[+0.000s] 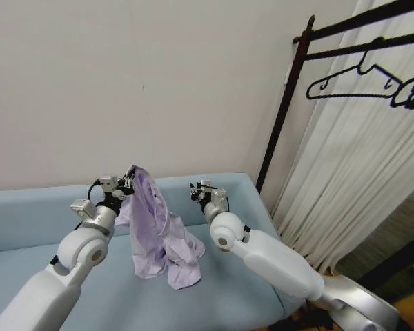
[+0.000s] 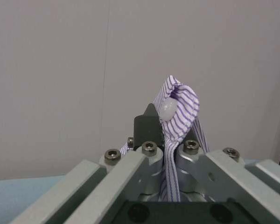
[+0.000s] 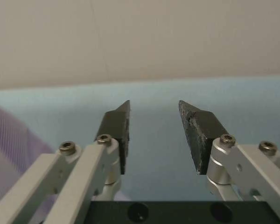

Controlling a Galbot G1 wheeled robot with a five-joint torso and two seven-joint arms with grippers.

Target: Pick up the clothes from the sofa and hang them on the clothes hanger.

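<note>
Pinching a lilac striped shirt (image 1: 159,234), the left end effector (image 1: 127,185) holds it over the pale blue sofa (image 1: 27,214), the right end effector (image 3: 154,133) spread nearby.

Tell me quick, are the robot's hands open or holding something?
Left gripper: shut on the purple striped shirt.
Right gripper: open, holding nothing.

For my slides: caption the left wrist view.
Left end effector shut on striped purple shirt, white button showing.
</note>
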